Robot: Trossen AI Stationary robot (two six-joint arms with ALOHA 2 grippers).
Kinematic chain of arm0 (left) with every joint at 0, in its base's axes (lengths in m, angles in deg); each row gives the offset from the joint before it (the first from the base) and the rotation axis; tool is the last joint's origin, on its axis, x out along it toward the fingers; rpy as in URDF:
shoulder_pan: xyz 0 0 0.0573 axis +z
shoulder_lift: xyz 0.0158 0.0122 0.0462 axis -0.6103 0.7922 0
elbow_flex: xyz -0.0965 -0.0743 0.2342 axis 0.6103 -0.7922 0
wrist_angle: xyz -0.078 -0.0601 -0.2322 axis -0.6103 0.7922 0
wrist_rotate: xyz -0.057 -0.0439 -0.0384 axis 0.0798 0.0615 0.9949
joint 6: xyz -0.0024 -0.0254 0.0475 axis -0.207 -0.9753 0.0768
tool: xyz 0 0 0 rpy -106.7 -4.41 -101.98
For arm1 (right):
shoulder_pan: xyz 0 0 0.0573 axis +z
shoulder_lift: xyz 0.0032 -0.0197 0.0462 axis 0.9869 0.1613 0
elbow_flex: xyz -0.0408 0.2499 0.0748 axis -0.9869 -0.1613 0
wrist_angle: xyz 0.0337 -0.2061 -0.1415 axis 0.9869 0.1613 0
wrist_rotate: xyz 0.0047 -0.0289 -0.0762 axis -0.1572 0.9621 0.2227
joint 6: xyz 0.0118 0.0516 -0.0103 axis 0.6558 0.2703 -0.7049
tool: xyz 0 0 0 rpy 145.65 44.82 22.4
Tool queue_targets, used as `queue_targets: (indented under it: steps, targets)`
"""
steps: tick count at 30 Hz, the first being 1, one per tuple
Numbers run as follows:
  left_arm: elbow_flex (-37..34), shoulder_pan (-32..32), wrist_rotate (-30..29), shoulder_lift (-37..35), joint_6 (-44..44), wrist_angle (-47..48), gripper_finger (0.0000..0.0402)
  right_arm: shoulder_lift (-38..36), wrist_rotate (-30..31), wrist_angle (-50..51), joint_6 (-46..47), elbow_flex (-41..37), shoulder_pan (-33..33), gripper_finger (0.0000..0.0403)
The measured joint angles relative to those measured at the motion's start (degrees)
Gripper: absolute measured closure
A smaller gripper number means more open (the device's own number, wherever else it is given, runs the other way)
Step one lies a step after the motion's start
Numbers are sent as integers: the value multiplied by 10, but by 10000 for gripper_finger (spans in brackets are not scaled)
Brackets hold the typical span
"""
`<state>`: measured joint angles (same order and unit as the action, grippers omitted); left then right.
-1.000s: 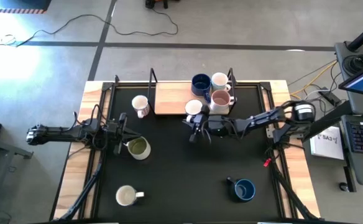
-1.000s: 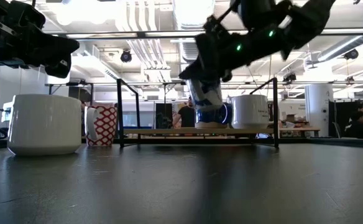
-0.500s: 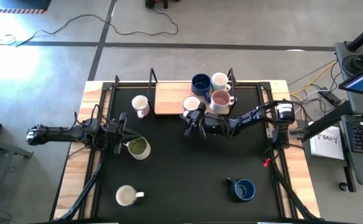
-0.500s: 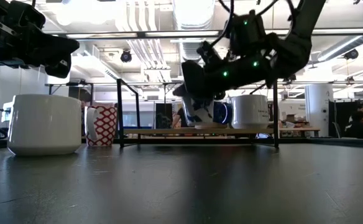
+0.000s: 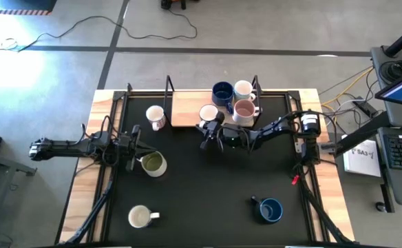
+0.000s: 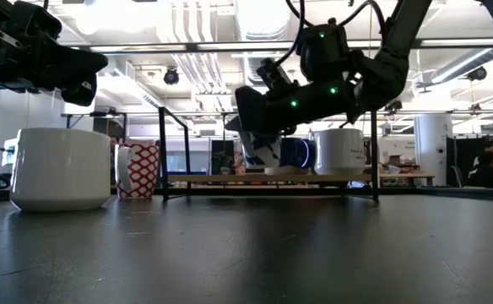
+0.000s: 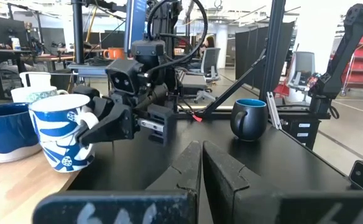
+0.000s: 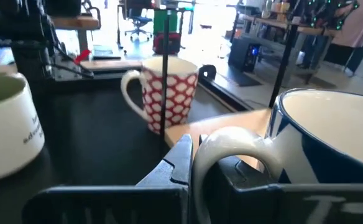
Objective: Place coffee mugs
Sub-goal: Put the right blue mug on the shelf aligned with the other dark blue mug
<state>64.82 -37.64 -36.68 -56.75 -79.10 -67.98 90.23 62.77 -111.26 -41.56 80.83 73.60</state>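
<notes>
My right gripper [image 5: 212, 127] is shut on a white mug with blue print [image 5: 208, 114] at the near edge of the wooden board [image 5: 187, 110]. The left wrist view shows this mug [image 7: 62, 130] tilted, its base at the board. A dark blue mug [image 5: 221, 91], a white mug [image 5: 242, 89] and a pinkish mug [image 5: 244, 109] stand on the board. A red-print mug [image 5: 155, 116], an olive-green mug [image 5: 153, 163], a white mug [image 5: 140, 217] and a dark blue mug [image 5: 270, 209] stand on the black mat. My left gripper [image 5: 133, 147] waits, shut, beside the olive-green mug. My right gripper pinches the white-and-blue mug's handle [image 8: 231, 144] between its two fingers. The fingers [image 7: 104, 124] come nearly level, slanting in from the table's right and near side. The mug sits tilted in the hold, with its bottom edge [image 7: 69, 165] at the wooden board.
Black upright posts [image 5: 168, 86] stand at the board's far corners, and a metal frame [image 5: 115, 103] runs along the mat's edges. The three mugs crowd the board's right half; its left half is bare wood. The mat's middle [image 5: 208, 186] is open.
My right gripper has carried the white-and-blue mug toward the table's left and far edge and downward. The mug hung clear above the board's edge a second ago. It now sits lower, tipped, with its base at the board. The left arm has kept still.
</notes>
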Motion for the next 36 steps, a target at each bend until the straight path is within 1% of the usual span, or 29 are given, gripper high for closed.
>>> queue_targets:
  steps: [9,16,20,36]
  targets:
    - [0,0,0,0,0,0,402,2,2,5,17,15,-26,390]
    - [0,0,0,0,0,0,402,3,-20,19,51,20,-44,390]
    - [0,0,0,0,0,0,402,3,-28,29,57,20,-48,390]
    - [0,0,0,0,0,0,402,2,-26,55,55,20,-49,390]
